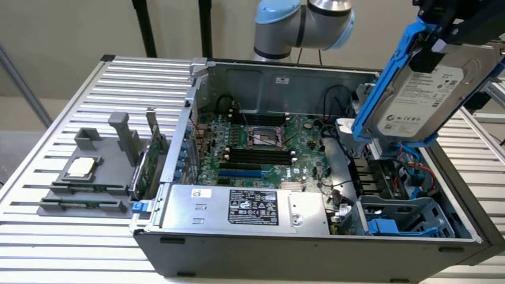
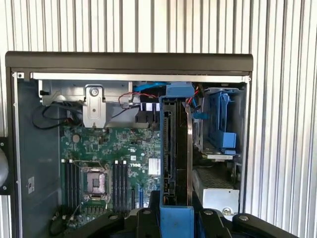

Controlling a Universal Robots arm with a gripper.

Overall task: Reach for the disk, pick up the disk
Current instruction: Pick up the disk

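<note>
I see my tool (image 1: 446, 35) clenched on the upper end of the disk (image 1: 426, 89), which hangs upright just below it, clear above the open case (image 1: 316, 254), I think so its blue rails cannot catch the bay (image 1: 402, 216).

The disk (image 1: 430, 83) hangs clear above the open case (image 1: 316, 255).
</note>
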